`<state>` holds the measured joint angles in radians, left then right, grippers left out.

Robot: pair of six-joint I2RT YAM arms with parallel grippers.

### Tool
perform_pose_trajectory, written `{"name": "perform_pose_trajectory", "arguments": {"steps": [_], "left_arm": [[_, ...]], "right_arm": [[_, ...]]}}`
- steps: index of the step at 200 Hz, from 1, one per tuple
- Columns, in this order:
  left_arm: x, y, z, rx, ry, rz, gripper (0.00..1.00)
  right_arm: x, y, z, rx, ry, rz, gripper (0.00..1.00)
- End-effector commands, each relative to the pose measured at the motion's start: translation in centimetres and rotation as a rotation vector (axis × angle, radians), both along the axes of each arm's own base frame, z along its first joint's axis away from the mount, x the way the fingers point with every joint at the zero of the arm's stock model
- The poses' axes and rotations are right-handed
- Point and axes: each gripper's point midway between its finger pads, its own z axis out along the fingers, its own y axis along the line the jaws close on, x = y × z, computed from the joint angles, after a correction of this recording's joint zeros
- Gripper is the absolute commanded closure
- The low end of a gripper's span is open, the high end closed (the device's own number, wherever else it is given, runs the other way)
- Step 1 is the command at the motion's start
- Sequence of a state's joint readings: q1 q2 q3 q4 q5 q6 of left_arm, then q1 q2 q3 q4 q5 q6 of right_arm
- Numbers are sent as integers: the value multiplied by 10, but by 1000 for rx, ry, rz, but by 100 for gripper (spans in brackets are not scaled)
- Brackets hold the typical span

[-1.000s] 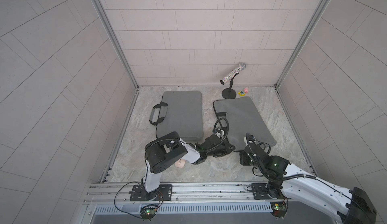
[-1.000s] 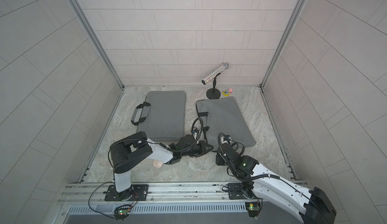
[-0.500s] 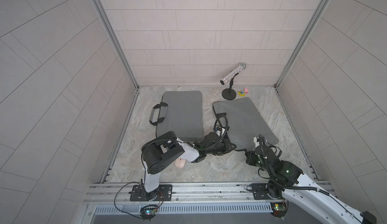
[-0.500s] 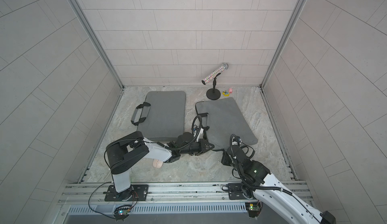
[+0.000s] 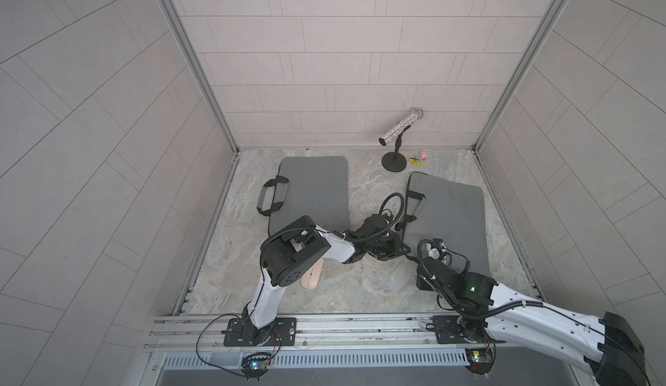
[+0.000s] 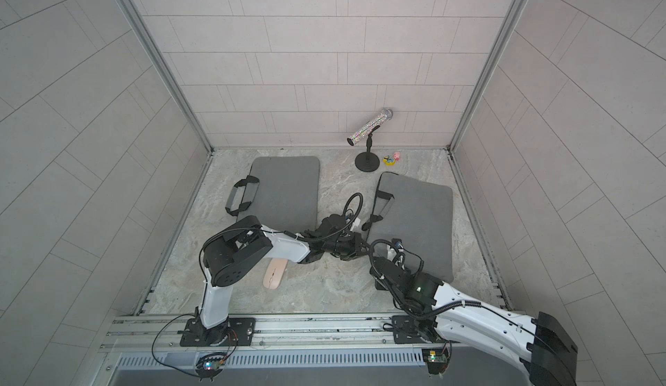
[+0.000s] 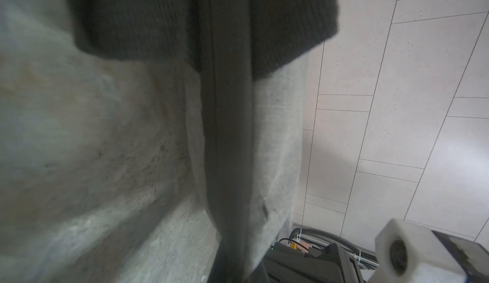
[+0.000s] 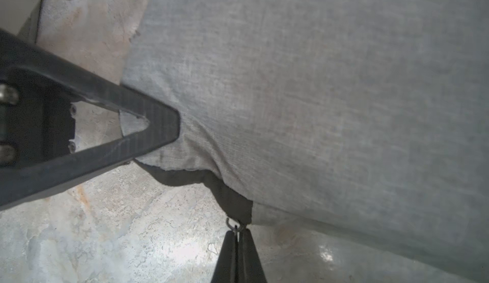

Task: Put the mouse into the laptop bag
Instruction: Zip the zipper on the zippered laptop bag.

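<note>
The pale pink mouse [image 5: 310, 280] [image 6: 274, 274] lies on the stone floor beside my left arm's base, touched by neither gripper. The grey laptop bag [image 5: 450, 218] [image 6: 418, 214] lies flat at the right. My left gripper [image 5: 403, 252] [image 6: 360, 249] is shut on the bag's near left corner, and its black fingers [image 8: 158, 128] show clamped on the fabric. Just beside that corner, my right gripper [image 8: 237, 232] [image 5: 420, 262] is shut on the bag's metal zipper pull [image 8: 235, 224]. In the left wrist view the bag's edge [image 7: 227, 136] fills the middle.
A second grey bag [image 5: 313, 189] with a handle lies at the back left. A glittery microphone on a black stand [image 5: 394, 162] and a small pink and yellow toy [image 5: 420, 158] sit by the back wall. Tiled walls close three sides; a metal rail [image 5: 324, 330] runs along the front.
The laptop bag has slid to the right and a little toward the front, with both grippers still on its near left corner. The right arm has shifted along with it.
</note>
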<state>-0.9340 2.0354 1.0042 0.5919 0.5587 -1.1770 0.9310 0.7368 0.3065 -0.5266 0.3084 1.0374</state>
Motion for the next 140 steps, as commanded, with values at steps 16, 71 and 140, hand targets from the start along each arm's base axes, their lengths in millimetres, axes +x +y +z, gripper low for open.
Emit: {"name": "perform_pose_trajectory", "arguments": {"steps": [16,71,140], "left_arm": [[47,15,-12,46,-75,155,46],[39,78,46,185,-238,241,3],[-25,344,127,612,-606,724,0]], "right_arm": [[17,-4,19,38,-68,-75,100],[13,-26,23,45,-57,-116,20],[15,29,72,125,-148,91,11]]}}
